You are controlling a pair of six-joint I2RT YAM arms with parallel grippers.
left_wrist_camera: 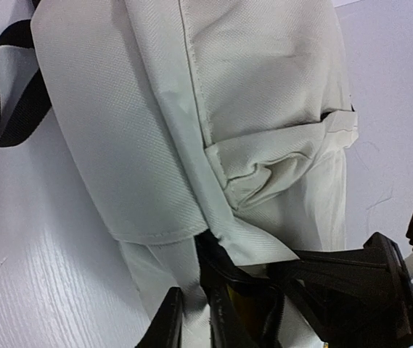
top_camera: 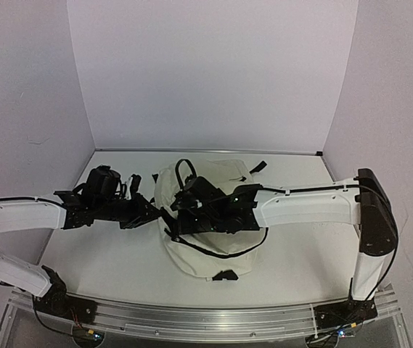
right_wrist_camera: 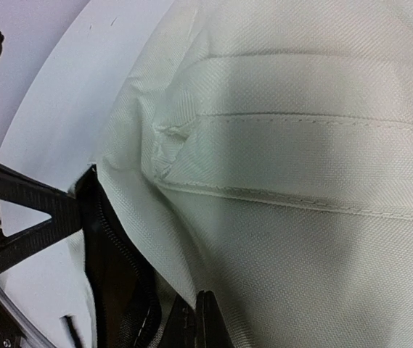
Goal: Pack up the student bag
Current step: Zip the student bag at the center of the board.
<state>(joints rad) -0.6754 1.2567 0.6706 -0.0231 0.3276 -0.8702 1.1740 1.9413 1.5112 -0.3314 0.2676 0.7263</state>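
Left gripper (left_wrist_camera: 191, 315) stands narrow, pinching the cream edge of the backpack (top_camera: 207, 257), which lies in the middle of the table (top_camera: 104, 254) with its long axis running away from the robot. Just right of that pinch, the right gripper (right_wrist_camera: 196, 325) is closed tight beside the black zipper (right_wrist_camera: 115, 232); whether it has caught cloth I cannot tell. Most of the bag lies to the right of the left gripper.

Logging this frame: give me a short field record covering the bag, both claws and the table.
student bag: cream, lying on the white table
left claw: closed on the bag's edge, fabric apparently pinched between its fingers
right claw: shut, beside the black zip; whether it holds anything is unclear
strap loop: black, lying on the table
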